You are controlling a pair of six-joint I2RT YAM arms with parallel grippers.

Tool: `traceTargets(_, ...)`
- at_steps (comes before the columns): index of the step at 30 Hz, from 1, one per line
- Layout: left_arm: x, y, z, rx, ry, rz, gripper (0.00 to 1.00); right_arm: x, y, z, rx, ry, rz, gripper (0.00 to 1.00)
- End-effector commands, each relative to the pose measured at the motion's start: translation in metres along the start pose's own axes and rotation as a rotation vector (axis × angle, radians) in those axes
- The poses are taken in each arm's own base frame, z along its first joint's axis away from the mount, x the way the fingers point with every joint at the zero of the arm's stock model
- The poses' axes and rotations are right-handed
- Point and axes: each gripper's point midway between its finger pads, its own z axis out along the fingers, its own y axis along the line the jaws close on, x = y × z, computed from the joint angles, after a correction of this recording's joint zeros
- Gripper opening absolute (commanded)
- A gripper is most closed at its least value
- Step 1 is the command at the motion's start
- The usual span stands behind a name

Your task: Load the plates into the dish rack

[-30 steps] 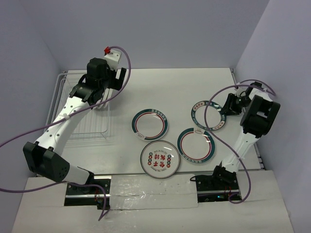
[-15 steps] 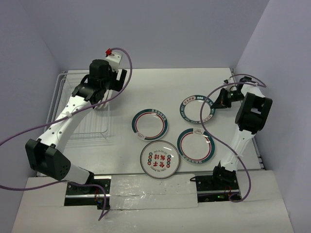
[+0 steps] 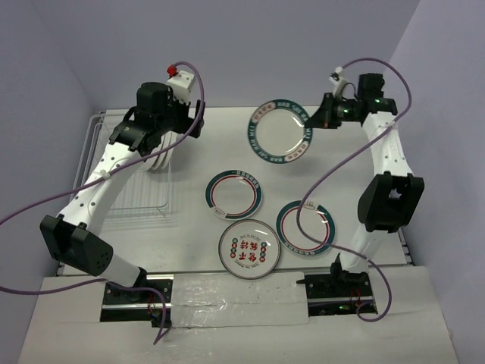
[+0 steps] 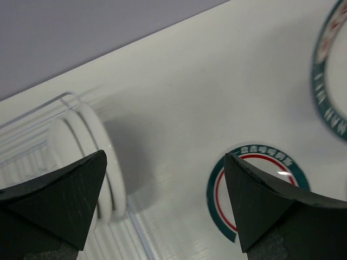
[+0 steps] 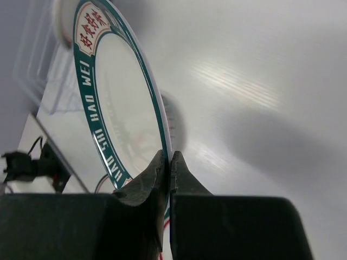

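The lifted plate (image 3: 279, 130) is held at a tilt, clear of the desk (image 3: 220, 136). It is pinched only at its rim by the right gripper (image 3: 318, 120), whose jaws are closed tight on that thin lip. The plate hangs out to that gripper's left. With so small a hold, it could swing or slip loose during the carry and be dropped onto the three flat plates (image 3: 235, 192) below. The dish rack (image 3: 91, 163) lies well to the gripper's left. There the left gripper (image 4: 164, 162), wide open and empty, hovers above the racked plates (image 4: 89, 127). The arms could collide there, or the rim could be knocked against a tine.
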Motion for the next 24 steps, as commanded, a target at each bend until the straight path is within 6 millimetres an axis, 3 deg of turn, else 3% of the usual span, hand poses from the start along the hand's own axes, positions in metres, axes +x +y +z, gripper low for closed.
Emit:
traceTargets(1, -0.039, -0.039, -0.03, 0.215, -0.102, -0.031, 0.99, -0.005, 0.088, 0.001, -0.152, -0.025, -0.111, 0.0)
traceTargets(6, -0.025, -0.058, -0.031, 0.325, -0.057, -0.033, 0.99, 0.007, 0.154, 0.01, -0.225, 0.012, -0.26, 0.0)
traceTargets(13, 0.004, -0.092, -0.041, 0.517, 0.002, -0.096, 0.95, 0.017, 0.197, 0.006, -0.256, 0.012, -0.382, 0.0)
traceTargets(16, 0.008, -0.096, -0.042, 0.54, 0.008, -0.117, 0.92, 0.022, 0.202, 0.009, -0.248, 0.025, -0.405, 0.0)
traceTargets(18, 0.002, -0.085, -0.042, 0.497, -0.013, -0.142, 0.91, 0.025, 0.199, 0.011, -0.236, 0.037, -0.412, 0.0)
traceTargets(20, -0.012, -0.06, -0.043, 0.45, -0.074, -0.186, 0.9, 0.029, 0.194, 0.014, -0.219, 0.048, -0.414, 0.0)
traceTargets(22, -0.026, -0.039, -0.057, 0.463, -0.14, -0.248, 0.91, 0.032, 0.191, 0.013, -0.209, 0.051, -0.424, 0.0)
traceTargets(24, -0.036, -0.048, -0.074, 0.588, -0.177, -0.2, 0.93, 0.035, 0.19, 0.014, -0.208, 0.059, -0.429, 0.0)
